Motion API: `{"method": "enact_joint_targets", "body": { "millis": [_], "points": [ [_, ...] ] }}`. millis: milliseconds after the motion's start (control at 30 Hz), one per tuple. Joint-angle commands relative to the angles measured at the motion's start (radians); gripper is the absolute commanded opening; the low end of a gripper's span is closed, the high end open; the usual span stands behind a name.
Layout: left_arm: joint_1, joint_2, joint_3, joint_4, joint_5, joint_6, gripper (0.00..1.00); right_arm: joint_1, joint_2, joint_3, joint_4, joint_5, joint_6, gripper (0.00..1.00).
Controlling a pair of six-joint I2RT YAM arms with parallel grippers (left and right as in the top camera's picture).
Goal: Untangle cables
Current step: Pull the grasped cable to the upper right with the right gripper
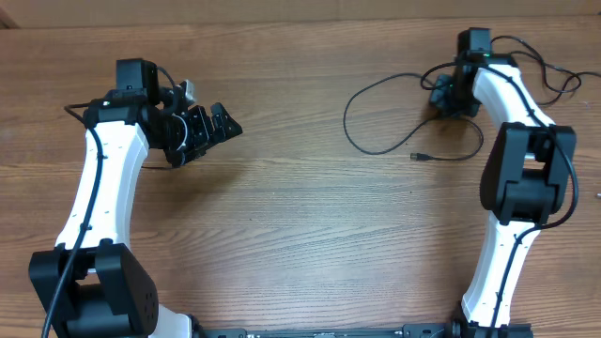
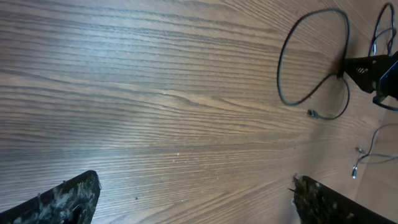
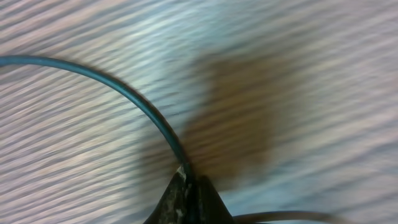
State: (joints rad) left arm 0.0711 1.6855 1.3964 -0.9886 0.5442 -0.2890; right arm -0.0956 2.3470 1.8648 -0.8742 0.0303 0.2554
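One thin black cable loops across the wood at the upper right and ends in a small plug. My right gripper is shut on this cable beside the loop. In the right wrist view the closed fingertips pinch the cable, which arcs away to the left. My left gripper hovers open and empty far to the left. Its view shows the same loop and plug in the distance. A second thin cord with small plug ends lies at that view's right edge.
The wooden table carries both white arms. Thin dark wires trail behind the right arm at the top right; whether they belong to the arm is unclear. Another dark strand crosses the bottom of the right wrist view.
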Motion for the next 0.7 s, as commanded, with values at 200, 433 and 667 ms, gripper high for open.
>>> {"method": "enact_joint_targets", "body": {
  "millis": [200, 433, 667],
  "points": [
    [-0.059, -0.011, 0.009, 0.024, -0.031, -0.042, 0.99, -0.078, 0.009, 0.216, -0.229, 0.047, -0.051, 0.04],
    [-0.089, -0.011, 0.009, 0.035, -0.032, -0.051, 1.0, -0.118, -0.047, 0.504, -0.445, 0.062, 0.026, 0.04],
    [-0.093, -0.011, 0.009, 0.036, -0.079, -0.051, 0.99, -0.187, -0.167, 0.708, -0.452, 0.139, 0.026, 0.04]
  ]
}}
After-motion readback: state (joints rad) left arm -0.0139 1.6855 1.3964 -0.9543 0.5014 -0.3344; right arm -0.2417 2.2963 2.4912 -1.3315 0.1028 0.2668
